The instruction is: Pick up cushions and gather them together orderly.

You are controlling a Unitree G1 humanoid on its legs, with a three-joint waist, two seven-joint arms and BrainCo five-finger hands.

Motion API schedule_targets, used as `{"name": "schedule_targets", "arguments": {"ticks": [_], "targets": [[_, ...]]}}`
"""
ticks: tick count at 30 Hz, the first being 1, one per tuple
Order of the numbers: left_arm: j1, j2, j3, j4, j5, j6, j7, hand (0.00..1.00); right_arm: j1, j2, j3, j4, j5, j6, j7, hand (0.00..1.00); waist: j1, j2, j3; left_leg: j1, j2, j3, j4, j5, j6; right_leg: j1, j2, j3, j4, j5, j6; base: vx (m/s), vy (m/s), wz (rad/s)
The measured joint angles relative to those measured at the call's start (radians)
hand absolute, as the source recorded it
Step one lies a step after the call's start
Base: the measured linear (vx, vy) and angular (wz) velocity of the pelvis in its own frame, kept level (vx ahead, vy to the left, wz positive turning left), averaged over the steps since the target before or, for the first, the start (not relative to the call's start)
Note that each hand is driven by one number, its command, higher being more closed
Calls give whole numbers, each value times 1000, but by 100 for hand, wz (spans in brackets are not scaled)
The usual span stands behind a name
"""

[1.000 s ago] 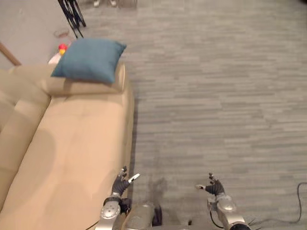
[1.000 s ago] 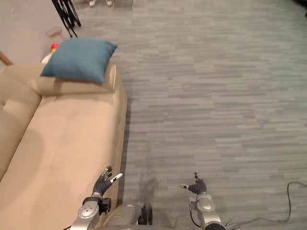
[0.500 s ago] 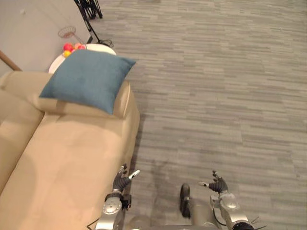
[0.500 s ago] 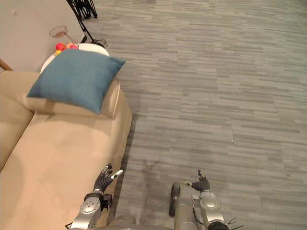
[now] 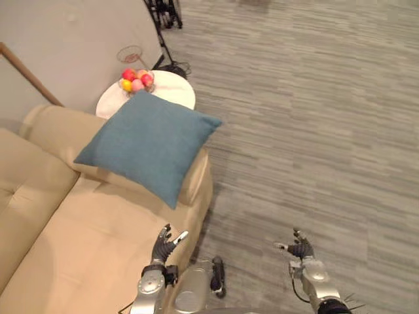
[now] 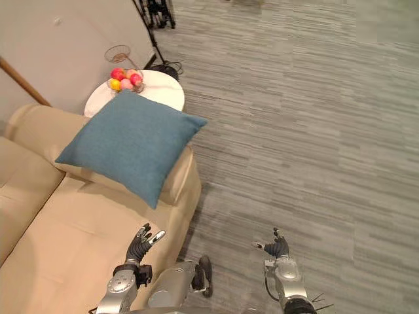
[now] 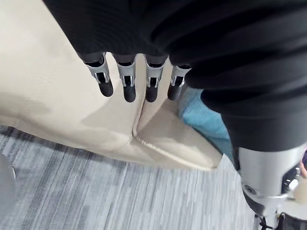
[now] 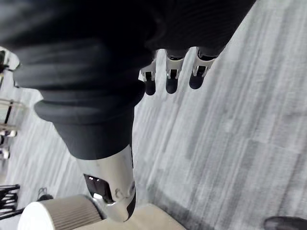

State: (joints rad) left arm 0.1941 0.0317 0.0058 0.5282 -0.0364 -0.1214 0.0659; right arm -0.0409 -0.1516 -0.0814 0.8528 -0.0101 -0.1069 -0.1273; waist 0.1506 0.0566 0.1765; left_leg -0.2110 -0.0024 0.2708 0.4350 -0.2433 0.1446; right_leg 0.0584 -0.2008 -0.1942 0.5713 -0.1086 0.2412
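I count one blue cushion [image 5: 149, 145] on the sofa's arm, one beige sofa [image 5: 78, 242], one round white side table [image 5: 175, 88] just beyond that sofa, and one heap of fruit [image 5: 136, 80] on it, too small to count piece by piece.

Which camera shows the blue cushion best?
The left eye view: the whole blue cushion lies on the sofa arm. The right eye view shows it much the same; the left wrist view catches a blue sliver.
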Motion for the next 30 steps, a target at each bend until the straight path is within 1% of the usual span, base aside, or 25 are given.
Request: {"name": "schedule_targets", "arguments": {"ticks": [1, 2, 3, 4, 6, 8, 9, 10, 11, 12, 13, 14, 15, 16, 17, 18, 19, 20, 21, 22, 23, 24, 25, 28, 30], "targets": [[14, 12, 0, 1, -11, 1, 0, 0, 7, 8, -1, 0, -2, 0, 1, 0, -10, -10, -6, 88, -46, -47, -56, -8, 8, -94, -43, 9, 272, 47, -12, 389, 149, 80], [15, 15, 1, 1, -14, 2, 1, 0, 17, 8, -1, 0, -3, 0, 2, 0, -19, -13, -7, 115, -59, -72, -72, -9, 11, -115, -49, -4, 336, 29, -39, 495, 135, 136], [19, 20, 2, 1, -23, 2, 2, 0, 40, 11, -1, 0, -10, 0, 2, 0, -29, -13, -13, 181, -79, -138, -109, -10, 12, -159, -54, -39, 413, -27, -96, 587, 63, 141], [21, 23, 2, 2, -33, 1, 3, 0, 59, 12, -1, 0, -10, 0, 2, 0, -31, -14, -18, 227, -89, -192, -134, -10, 12, -207, -51, -80, 406, -74, -129, 489, 41, 139], [15, 29, 3, 4, -39, 2, 5, 0, 77, 13, -1, -1, -14, 0, 2, 0, -31, -14, -19, 271, -93, -272, -150, -11, 10, -287, -21, -94, 314, -115, -150, 481, -28, 133], [-6, 26, 3, 5, -46, 2, 9, 0, 89, 17, 0, -6, -21, 1, 2, 0, -39, -12, -18, 292, -88, -377, -142, -17, 0, -352, 57, -17, 143, -117, -154, 415, -89, 168], [-26, 25, 4, 5, -54, 2, 18, 0, 93, 20, -1, -11, -20, 3, 1, 0, -59, -15, -19, 293, -85, -458, -114, -26, -18, -379, 117, 94, -8, -99, -136, 320, -137, 166], [-37, 22, 4, 5, -62, 2, 26, 0, 97, 21, -2, -20, -20, 3, -1, 0, -62, -16, -18, 293, -85, -495, -97, -33, -29, -383, 138, 151, -79, -83, -121, 482, -226, 211], [-56, 14, 4, 4, -70, 1, 30, 0, 110, 23, -7, -38, -19, 3, -3, 0, -68, -21, -20, 293, -87, -549, -63, -49, -57, -384, 167, 255, -187, -34, -101, 421, -250, 221], [-66, 11, 4, 1, -72, -2, 32, 0, 123, 31, -12, -52, -18, 3, -3, 0, -76, -39, -28, 286, -94, -615, -18, -79, -103, -369, 182, 369, -310, 53, -77, 418, -283, 223], [-61, 15, 4, -2, -72, -4, 34, 0, 128, 36, -15, -54, -18, 3, -3, 0, -80, -53, -33, 285, -102, -643, -2, -91, -110, -360, 176, 406, -337, 79, -77, 458, -381, 240], [-66, 17, 4, -1, -72, -5, 34, 0, 147, 45, -31, -55, -17, 3, -4, 0, -90, -60, -36, 290, -103, -696, 30, -124, -124, -354, 170, 403, -300, 126, -109, 427, -419, 208], [-55, -14, 5, -23, -72, -7, 40, 0, 149, 37, -51, -66, -13, 5, -4, 0, -77, -32, -43, 275, -53, -739, 49, -133, -137, -352, 184, 330, -254, 90, -141, 422, -419, 184], [-49, -22, 5, -25, -73, -11, 42, 0, 148, 36, -61, -77, -6, 5, -5, 0, -75, -25, -43, 273, -40, -749, 52, -128, -145, -349, 183, 297, -242, 77, -154, 348, -373, 147], [-39, -28, 5, -23, -73, -13, 42, 0, 147, 38, -69, -102, 7, 0, -5, 0, -80, -9, -49, 266, -7, -747, 42, -108, -179, -335, 180, 233, -232, 61, -178, 286, -343, 145], [-38, -30, 5, -18, -72, -12, 41, 0, 149, 41, -74, -123, 14, -4, -5, 0, -81, -13, -46, 254, 33, -705, 30, -79, -229, -311, 175, 178, -230, 50, -197, 252, -324, 147], [-40, -30, 5, -17, -73, -12, 41, 0, 150, 45, -81, -126, 15, -4, -5, 0, -81, -16, -45, 246, 45, -677, 32, -67, -249, -299, 170, 157, -232, 44, -206, 186, -283, 147], [-47, -37, 5, -17, -76, -12, 39, 0, 157, 49, -99, -129, 25, -3, -10, 0, -84, -19, -44, 220, 78, -583, 37, -43, -269, -270, 159, 109, -248, 41, -211, 156, -277, 144], [-57, -41, 5, -17, -78, -12, 39, 0, 167, 49, -120, -128, 50, -3, -26, 0, -83, -24, -41, 197, 117, -436, 38, -12, -256, -235, 146, 65, -279, 40, -212, 129, -253, 137], [-60, -41, 5, -18, -78, -12, 39, 0, 170, 53, -129, -129, 52, -3, -29, 0, -85, -27, -42, 187, 132, -377, 36, -4, -250, -225, 142, 49, -292, 41, -213, 71, -178, 119], [-66, -36, 1, -18, -79, -13, 40, 0, 173, 56, -152, -124, 62, -3, -37, 0, -84, -33, -43, 175, 158, -250, 19, 6, -246, -210, 132, 24, -326, 44, -217, 5, -82, 75], [-69, -31, -1, -18, -79, -13, 40, 0, 172, 56, -160, -119, 66, -3, -44, 0, -85, -34, -43, 174, 170, -187, -5, 7, -248, -205, 129, 13, -346, 49, -217, -48, -58, 75], [-65, -19, -3, -17, -79, -13, 40, 0, 165, 53, -178, -104, 84, -3, -45, 0, -88, -32, -44, 193, 173, -117, -83, 9, -245, -204, 135, 2, -386, 76, -215, -67, -29, 37], [-55, 24, -2, -10, -78, -13, 41, 0, 156, 54, -197, -95, 89, -3, -44, 0, -85, -37, -45, 234, 169, -102, -201, 10, -245, -202, 164, 31, -469, 143, -215, -73, 26, -10], [-48, 43, 2, -4, -78, -12, 41, 0, 156, 51, -211, -96, 88, -4, -44, 0, -85, -41, -47, 242, 159, -79, -223, 13, -240, -198, 164, 57, -495, 169, -212, -87, 49, -35]]}}
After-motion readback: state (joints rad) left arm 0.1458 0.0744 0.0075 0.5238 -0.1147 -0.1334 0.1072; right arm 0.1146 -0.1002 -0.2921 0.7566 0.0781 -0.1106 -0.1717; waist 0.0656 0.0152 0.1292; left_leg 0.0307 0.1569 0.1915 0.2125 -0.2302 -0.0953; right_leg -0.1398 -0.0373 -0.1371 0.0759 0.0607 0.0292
